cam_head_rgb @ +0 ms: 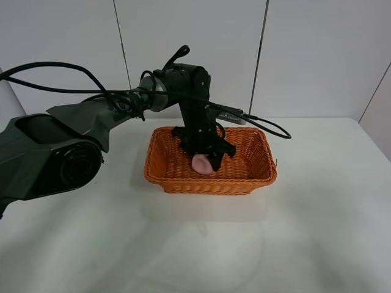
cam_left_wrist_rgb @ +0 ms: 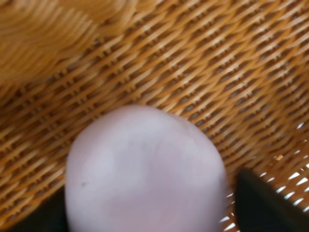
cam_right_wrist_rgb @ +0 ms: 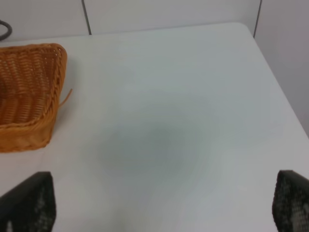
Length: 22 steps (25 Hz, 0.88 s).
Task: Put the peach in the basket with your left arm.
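Observation:
The orange wicker basket [cam_head_rgb: 256,174] stands at the middle of the white table. My left arm reaches into it from the left. The left gripper [cam_head_rgb: 204,162] is down inside the basket, opening to let go of the pale-pink peach [cam_head_rgb: 200,163]. In the left wrist view the peach [cam_left_wrist_rgb: 145,169] fills the near field between the two dark fingertips [cam_left_wrist_rgb: 265,205], just over the woven basket floor [cam_left_wrist_rgb: 193,63]; I cannot tell whether it touches the floor. My right gripper [cam_right_wrist_rgb: 164,208] is open and empty over bare table, right of the basket [cam_right_wrist_rgb: 24,96]; it is out of the exterior view.
The white table [cam_head_rgb: 317,232] runs out wide around the basket, with its right edge [cam_right_wrist_rgb: 285,101] close to a pale wall. The left arm's black cables [cam_head_rgb: 269,127] trail over the basket's back rim.

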Tool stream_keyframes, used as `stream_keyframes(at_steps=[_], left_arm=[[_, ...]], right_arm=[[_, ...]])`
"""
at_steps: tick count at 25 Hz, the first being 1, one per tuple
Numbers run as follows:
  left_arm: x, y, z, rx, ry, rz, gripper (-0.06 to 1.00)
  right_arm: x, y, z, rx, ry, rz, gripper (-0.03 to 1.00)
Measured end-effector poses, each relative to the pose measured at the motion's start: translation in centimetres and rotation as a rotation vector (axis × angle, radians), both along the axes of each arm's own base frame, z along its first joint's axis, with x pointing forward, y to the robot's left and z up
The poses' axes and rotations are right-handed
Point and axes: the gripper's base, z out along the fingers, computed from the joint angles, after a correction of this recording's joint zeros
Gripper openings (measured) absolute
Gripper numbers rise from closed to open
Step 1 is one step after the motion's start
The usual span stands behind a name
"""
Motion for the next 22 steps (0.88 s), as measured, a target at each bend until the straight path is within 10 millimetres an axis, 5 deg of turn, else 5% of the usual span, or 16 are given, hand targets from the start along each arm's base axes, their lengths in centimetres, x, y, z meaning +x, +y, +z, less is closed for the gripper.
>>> stream_keyframes(at_steps=[3,8,17,22], left_arm=[[-0.1,-0.1,0.0,-0.006,0.01,0.001,0.81],[-0.1,0.4,0.8,-0.006,0.017,0.006,0.85],[1.1,4.6,9.8,-0.074,-0.15,0.077,0.85],[2.4,7.3,10.9,-0.068,-0.18,0.131,0.85]], right_arm=[[0.0,0.0,0.0,0.0,0.0,0.0,0.69],[0.0,0.0,0.0,0.0,0.0,0.0,0.69],[0.0,0.0,0.0,0.0,0.0,0.0,0.69],[0.0,0.0,0.0,0.0,0.0,0.0,0.69]])
